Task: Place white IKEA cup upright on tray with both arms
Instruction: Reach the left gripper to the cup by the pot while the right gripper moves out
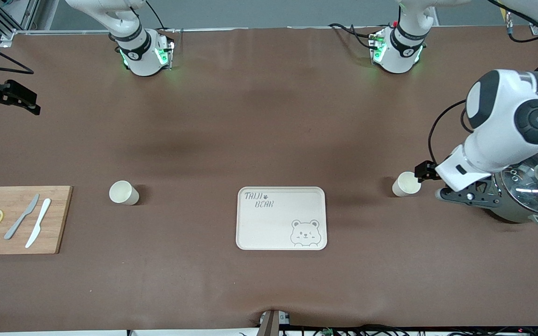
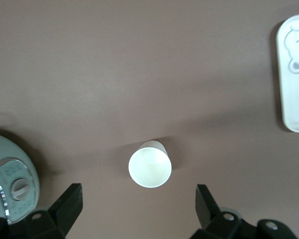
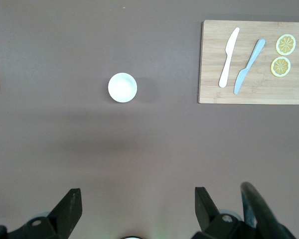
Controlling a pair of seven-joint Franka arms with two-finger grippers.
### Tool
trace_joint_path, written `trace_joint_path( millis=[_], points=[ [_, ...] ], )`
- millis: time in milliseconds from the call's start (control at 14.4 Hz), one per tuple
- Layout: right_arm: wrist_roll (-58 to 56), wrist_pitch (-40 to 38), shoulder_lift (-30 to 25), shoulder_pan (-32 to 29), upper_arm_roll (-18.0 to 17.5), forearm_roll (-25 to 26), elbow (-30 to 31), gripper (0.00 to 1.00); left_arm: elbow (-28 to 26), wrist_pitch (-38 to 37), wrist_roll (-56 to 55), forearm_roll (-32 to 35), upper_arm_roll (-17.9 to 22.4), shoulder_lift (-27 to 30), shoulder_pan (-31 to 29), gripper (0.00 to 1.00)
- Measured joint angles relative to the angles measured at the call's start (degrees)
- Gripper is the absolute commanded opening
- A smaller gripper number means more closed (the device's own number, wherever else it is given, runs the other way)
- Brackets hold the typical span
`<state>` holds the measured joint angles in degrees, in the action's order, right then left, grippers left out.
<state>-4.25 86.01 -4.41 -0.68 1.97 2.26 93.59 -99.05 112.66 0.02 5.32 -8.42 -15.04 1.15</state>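
Two white cups stand upright on the brown table. One cup point(image 1: 407, 184) point(image 2: 149, 167) is toward the left arm's end, level with the cream tray point(image 1: 280, 218) point(image 2: 294, 74). My left gripper point(image 1: 431, 183) point(image 2: 138, 195) hovers well above the table near this cup, open and empty. The other cup point(image 1: 123, 192) point(image 3: 122, 87) stands between the tray and a wooden board. My right gripper point(image 1: 24, 99) point(image 3: 138, 196) hangs high over the right arm's end of the table, open and empty.
A steel pot with a glass lid point(image 1: 530, 186) point(image 2: 12, 186) sits on the table near the left gripper's cup. The wooden cutting board point(image 1: 17, 219) point(image 3: 251, 62) carries two knives and two lemon slices. The tray holds nothing.
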Motion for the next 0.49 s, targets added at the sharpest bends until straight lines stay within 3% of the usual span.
trace_joint_path(
  millis=[278,487],
  points=[
    [0.01,1.37,2.02,-0.22,0.11,-0.05,-0.04,1.00,-6.45,5.43,1.64,0.00,0.02,0.38,-3.93,1.00],
    [0.00,2.81,4.46,-0.18,-0.09,-0.34,-0.14,1.00,-14.01,14.97,2.37,0.00,0.01,0.64,-5.63,1.00]
  ],
)
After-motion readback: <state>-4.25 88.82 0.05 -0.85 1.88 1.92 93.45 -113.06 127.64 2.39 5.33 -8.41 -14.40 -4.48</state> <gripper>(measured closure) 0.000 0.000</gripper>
